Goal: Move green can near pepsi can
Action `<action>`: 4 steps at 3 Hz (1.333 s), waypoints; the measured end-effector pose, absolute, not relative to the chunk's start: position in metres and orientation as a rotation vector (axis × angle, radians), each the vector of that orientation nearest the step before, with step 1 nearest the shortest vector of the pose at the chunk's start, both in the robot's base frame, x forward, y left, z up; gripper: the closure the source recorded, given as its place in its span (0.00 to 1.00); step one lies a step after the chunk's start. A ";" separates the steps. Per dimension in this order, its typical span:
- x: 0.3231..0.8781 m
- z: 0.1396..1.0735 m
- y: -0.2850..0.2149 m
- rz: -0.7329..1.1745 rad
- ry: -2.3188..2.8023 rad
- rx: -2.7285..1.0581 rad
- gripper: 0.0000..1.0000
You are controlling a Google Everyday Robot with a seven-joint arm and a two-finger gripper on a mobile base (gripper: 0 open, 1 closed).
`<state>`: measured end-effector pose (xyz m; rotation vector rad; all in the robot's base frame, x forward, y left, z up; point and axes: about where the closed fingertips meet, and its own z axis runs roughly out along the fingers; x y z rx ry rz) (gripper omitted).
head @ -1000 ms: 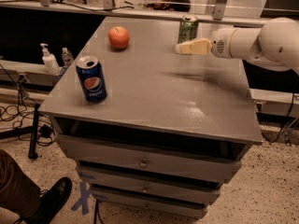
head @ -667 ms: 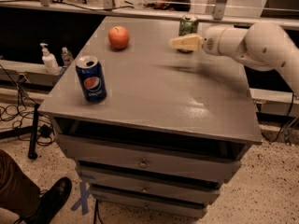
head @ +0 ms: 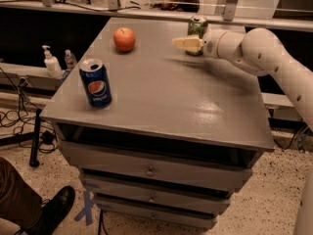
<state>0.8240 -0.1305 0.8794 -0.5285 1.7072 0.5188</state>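
The grey metal table with drawers (head: 161,102) fills the middle of the view. The white robot arm with rounded segments (head: 266,50) comes in from 3 o'clock and reaches across the far right part of the top. At 7 o'clock, on the speckled floor, there is a black shoe (head: 53,210) (a brown trouser leg is beside it).

The dark blue pepsi can with the round logo and silver top (head: 96,82) stands upright at about 9 o'clock on the table top, near the left edge. The round red apple (head: 124,38) sits at 11 o'clock. The slim light-green can with silver top (head: 197,26) stands upright at 1 o'clock, near the far edge, well apart from the pepsi can.

The cream-coloured gripper (head: 179,43) points toward 9 o'clock, low over the table, just in front of the green can and covering its lower part. Whether the gripper is open or closed, I cannot tell. A white pump bottle (head: 50,62) stands on a shelf left of the table.
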 end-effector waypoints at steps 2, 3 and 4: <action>0.821 0.884 -0.143 0.486 1.679 -0.531 0.64; 0.805 0.896 -0.141 0.558 1.655 -0.518 0.87; 0.774 0.912 -0.122 0.690 1.609 -0.535 1.00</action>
